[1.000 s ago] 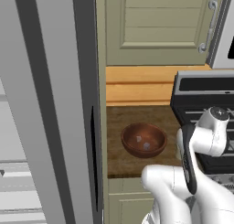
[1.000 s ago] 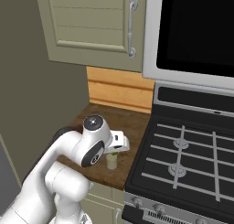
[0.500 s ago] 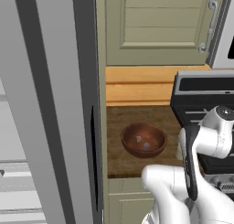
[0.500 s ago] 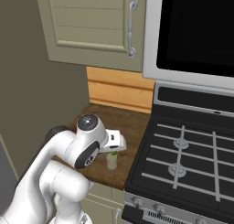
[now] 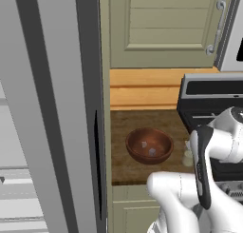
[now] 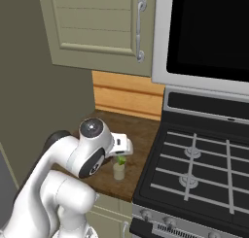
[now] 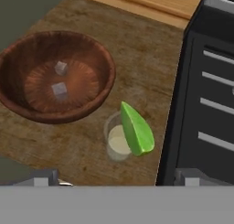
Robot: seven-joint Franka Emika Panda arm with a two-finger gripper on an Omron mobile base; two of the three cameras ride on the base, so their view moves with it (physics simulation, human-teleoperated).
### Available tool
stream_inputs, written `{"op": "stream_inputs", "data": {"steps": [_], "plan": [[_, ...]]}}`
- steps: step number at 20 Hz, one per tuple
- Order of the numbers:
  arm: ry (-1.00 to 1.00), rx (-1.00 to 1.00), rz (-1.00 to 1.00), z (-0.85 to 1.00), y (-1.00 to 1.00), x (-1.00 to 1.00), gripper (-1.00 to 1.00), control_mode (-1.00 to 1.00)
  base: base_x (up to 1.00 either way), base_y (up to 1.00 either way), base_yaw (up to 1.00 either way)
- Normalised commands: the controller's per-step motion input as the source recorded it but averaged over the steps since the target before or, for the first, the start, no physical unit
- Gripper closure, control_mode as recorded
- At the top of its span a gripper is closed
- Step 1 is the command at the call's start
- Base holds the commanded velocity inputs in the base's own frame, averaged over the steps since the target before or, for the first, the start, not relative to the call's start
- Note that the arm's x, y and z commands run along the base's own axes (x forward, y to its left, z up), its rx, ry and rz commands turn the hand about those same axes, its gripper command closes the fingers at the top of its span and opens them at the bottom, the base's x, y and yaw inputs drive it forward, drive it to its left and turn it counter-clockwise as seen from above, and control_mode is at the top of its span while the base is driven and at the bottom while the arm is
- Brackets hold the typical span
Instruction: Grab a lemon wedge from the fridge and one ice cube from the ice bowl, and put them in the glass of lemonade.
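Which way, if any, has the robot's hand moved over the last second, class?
Yes. In the right base view the gripper has drawn back left, away from the stove, up and away from the glass of lemonade.

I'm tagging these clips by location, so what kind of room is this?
A home kitchen, rendered: a gas stove beside a wooden counter, with beige panelled cabinets above.

Lemon wedge (image 7: 135,130) sits in the glass (image 7: 118,138) beside the ice bowl (image 7: 57,77)

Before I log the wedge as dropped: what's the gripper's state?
Gripper: open, holding nothing; the lemon wedge sits on the glass of lemonade.
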Motion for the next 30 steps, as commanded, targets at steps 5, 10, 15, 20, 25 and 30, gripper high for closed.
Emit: {"op": "stream_inputs", "data": {"steps": [5, 10, 15, 20, 25, 30], "plan": [[-0.13, 0.01, 0.00, 0.18, 0.21, 0.00, -1.00, -1.00, 0.00, 0.00, 0.00], [-0.07, 0.00, 0.00, 0.05, 0.38, 0.00, -1.00, -1.00, 0.00, 0.00, 0.00], [-0.02, 0.00, 0.02, 0.00, 0.64, -0.05, -1.00, -1.00, 0.00, 0.00, 0.00], [0.15, -0.07, 0.02, -0.01, 0.86, 0.32, -1.00, -1.00, 0.00, 0.00, 0.00], [0.29, -0.18, 0.02, -0.32, 0.43, 0.55, -1.00, -1.00, 0.00, 0.00, 0.00], [0.16, -0.03, 0.05, -0.65, 0.04, 0.36, -1.00, -1.00, 0.00, 0.00, 0.00]]}}
